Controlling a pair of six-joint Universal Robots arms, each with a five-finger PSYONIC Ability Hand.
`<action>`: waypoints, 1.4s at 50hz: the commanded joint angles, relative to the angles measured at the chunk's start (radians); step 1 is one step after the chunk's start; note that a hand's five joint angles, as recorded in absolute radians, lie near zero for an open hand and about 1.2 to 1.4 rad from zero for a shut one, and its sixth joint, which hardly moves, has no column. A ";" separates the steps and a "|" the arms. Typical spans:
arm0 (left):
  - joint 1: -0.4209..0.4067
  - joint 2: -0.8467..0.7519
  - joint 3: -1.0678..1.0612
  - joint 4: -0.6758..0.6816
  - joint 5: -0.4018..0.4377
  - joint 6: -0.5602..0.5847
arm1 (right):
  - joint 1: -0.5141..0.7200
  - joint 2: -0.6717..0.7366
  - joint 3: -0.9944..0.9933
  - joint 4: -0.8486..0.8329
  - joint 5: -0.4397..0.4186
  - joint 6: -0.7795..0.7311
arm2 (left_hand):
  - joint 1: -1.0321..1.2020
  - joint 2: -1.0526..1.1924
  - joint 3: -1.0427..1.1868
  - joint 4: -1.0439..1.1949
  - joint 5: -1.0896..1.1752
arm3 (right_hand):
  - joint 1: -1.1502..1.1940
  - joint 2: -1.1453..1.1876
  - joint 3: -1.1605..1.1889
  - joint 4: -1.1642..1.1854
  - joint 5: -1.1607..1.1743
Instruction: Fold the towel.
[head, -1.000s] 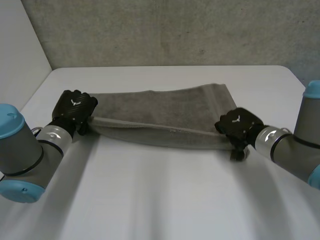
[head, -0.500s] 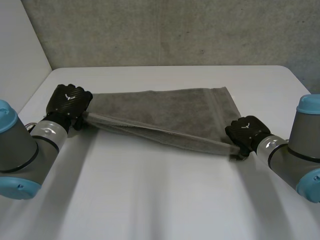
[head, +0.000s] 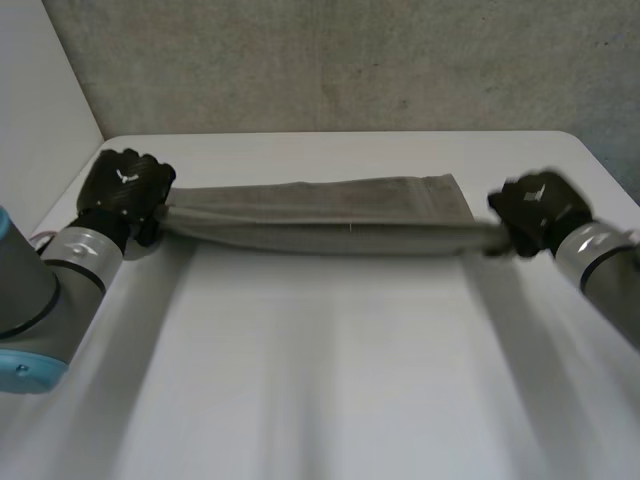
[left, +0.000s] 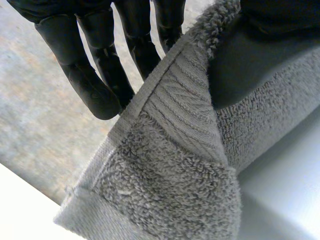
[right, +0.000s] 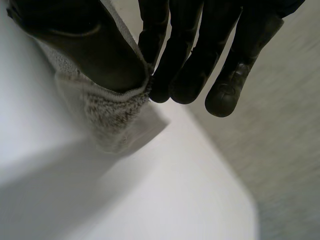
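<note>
Grey terry towel (head: 320, 215) was held up by its near edge, drawn tight between the two hands over the far half of the white bench (head: 330, 380). Half a second before, its near edge had sloped down toward the right; that slope was gone. Left hand (head: 122, 190) pinched one end, fingers (left: 95, 85) straight against the thumb. Right hand (head: 540, 212) had shifted outward and farther back, fingers (right: 185, 75) clamped with the thumb on the other end.
</note>
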 joint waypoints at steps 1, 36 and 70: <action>0.016 0.074 -0.019 -0.034 0.000 0.000 | 0.002 -0.147 0.022 -0.042 -0.040 -0.050 | -0.066 -0.131 -0.154 -0.136 -0.263 | 0.074 0.060 0.055 0.054 0.050; 0.065 0.445 -0.156 -0.318 0.028 0.019 | -0.133 -0.405 -0.030 0.468 -0.178 -0.319 | -0.066 -0.131 -0.154 -0.136 -0.263 | 0.074 0.060 0.055 0.054 0.050; -0.013 -0.493 0.499 -0.151 0.060 0.335 | 0.017 0.321 -0.374 0.142 0.063 -0.305 | -0.066 -0.131 -0.154 -0.136 -0.263 | 0.074 0.060 0.055 0.054 0.050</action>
